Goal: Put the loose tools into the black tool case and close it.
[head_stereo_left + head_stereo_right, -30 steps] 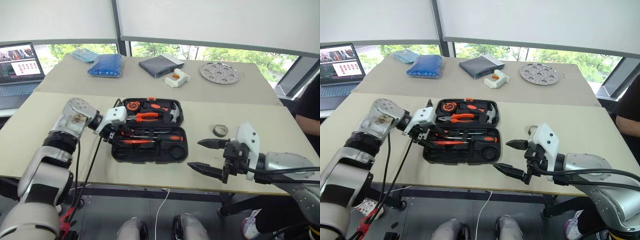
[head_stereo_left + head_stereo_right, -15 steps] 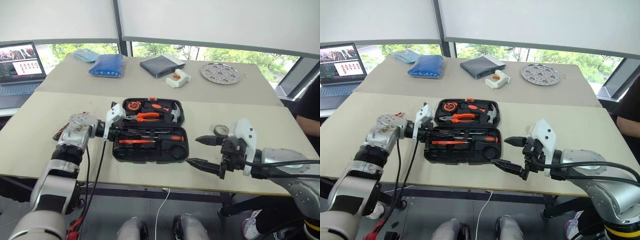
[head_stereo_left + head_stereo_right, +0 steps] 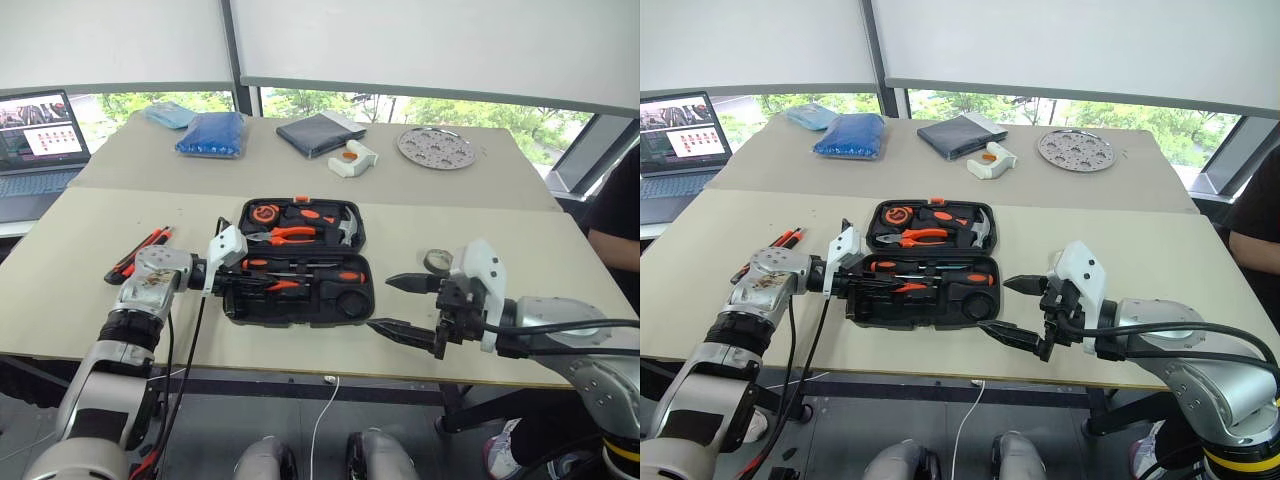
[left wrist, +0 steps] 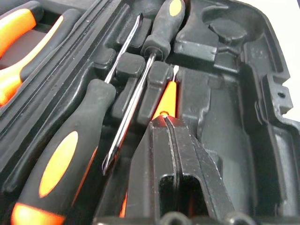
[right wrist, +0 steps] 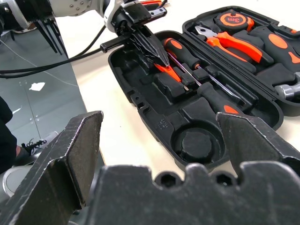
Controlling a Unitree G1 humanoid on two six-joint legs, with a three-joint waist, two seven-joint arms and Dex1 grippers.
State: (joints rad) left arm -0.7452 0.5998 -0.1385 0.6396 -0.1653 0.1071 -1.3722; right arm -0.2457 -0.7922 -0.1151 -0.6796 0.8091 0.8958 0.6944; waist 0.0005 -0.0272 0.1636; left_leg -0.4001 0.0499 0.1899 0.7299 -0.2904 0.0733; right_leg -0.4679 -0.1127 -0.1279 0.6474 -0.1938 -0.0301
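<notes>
The black tool case (image 3: 292,319) lies open at the table's middle. Its near half holds two screwdrivers with black-orange handles (image 4: 61,159) (image 4: 164,21) and a small orange screwdriver (image 4: 168,96). My left gripper (image 4: 164,121) is shut, reaching into that half from the left, its tips resting on the orange screwdriver's handle. A black-orange knife-like tool (image 3: 135,254) lies loose on the table, left of the case. To the right of the case my right gripper (image 3: 382,303) hovers open with nothing in it, near the front edge.
The case's far half holds pliers (image 3: 290,234), a tape measure and a hammer. A tape roll (image 3: 437,261) lies right of the case. Behind are a laptop (image 3: 35,140), blue bag (image 3: 212,132), navy pouch (image 3: 318,132) and perforated metal disc (image 3: 437,146). A person's sleeve (image 3: 622,205) is at right.
My left gripper has sunk into the case's near half and shut. The lowered arm uncovers the knife-like tool on the table. The right gripper has kept still.
</notes>
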